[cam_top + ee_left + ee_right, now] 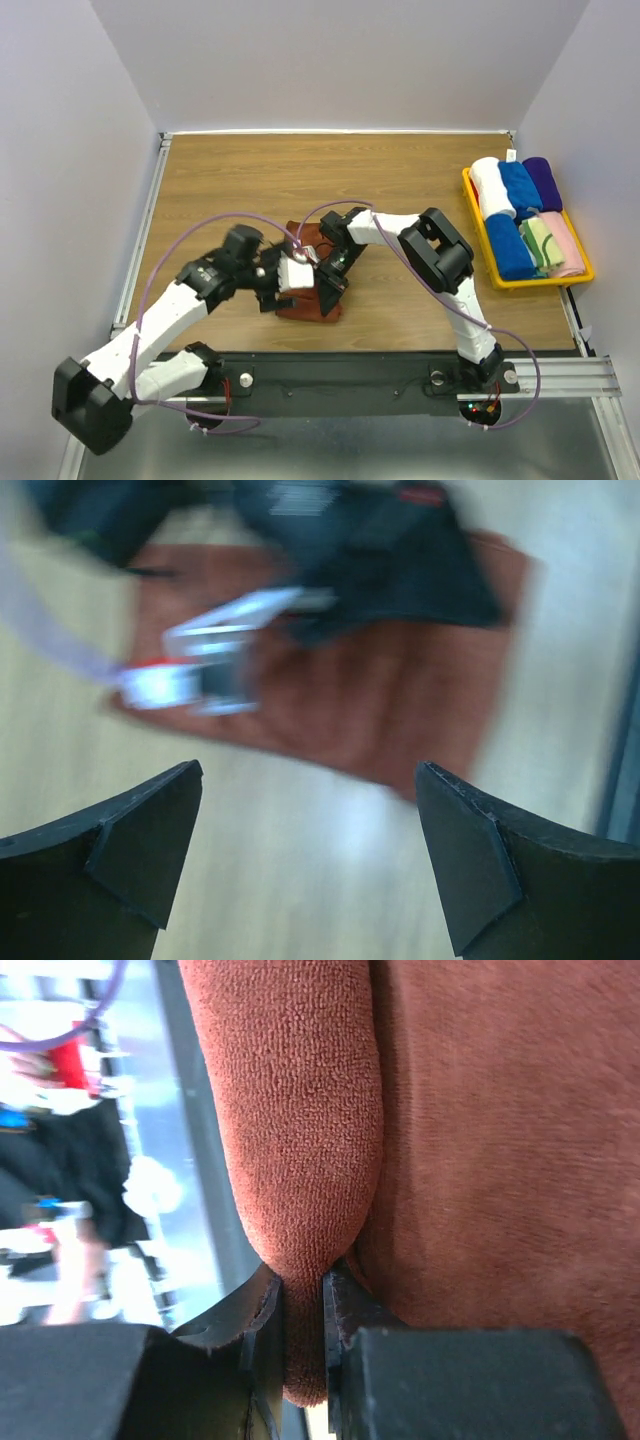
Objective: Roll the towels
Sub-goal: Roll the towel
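Right gripper [303, 1295] pinching the brown towel [300, 1110] fold, left gripper [310, 770] spread wide at its 9 o'clock. Open table [250, 170] toward 12; six rolls [515, 245] in the 3 o'clock tray [540, 282].

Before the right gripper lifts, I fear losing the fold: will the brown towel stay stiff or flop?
Probably floppy: the brown towel bends into a soft rounded fold where the right gripper pinches it, so unheld parts would likely sag. Its fuzzy pile suggests it should resist slipping from the grip. Being soft cloth, it seems light.
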Motion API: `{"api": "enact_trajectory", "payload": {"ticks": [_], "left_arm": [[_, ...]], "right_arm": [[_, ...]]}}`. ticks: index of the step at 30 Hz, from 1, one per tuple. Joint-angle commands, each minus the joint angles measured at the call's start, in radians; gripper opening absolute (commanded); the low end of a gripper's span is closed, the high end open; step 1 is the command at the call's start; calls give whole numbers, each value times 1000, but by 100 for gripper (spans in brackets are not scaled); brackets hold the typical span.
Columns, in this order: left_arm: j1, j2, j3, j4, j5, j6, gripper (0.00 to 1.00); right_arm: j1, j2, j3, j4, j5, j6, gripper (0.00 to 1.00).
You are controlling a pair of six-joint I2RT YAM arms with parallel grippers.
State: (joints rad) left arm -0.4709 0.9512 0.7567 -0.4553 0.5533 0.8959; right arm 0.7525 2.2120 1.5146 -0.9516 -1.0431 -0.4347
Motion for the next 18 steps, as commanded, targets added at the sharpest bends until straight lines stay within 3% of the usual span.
{"api": "enact_trajectory", "payload": {"ticks": [1, 8, 14, 16, 18], "left_arm": [[-297, -12, -75, -53, -223, -27, 99], [-463, 84, -140, 133, -341, -74, 99], [-500, 237, -138, 248, -411, -75, 99], [-511, 254, -135, 254, -414, -71, 93], [-522, 267, -145, 256, -415, -68, 80]], "right_arm": [[-31, 77, 56, -144, -107, -50, 6], [-71, 170, 131, -252, -164, -93, 9], [-87, 222, 190, -335, -192, -141, 11], [-90, 227, 191, -335, -204, -137, 11], [-91, 233, 197, -346, -216, -136, 11]]}}
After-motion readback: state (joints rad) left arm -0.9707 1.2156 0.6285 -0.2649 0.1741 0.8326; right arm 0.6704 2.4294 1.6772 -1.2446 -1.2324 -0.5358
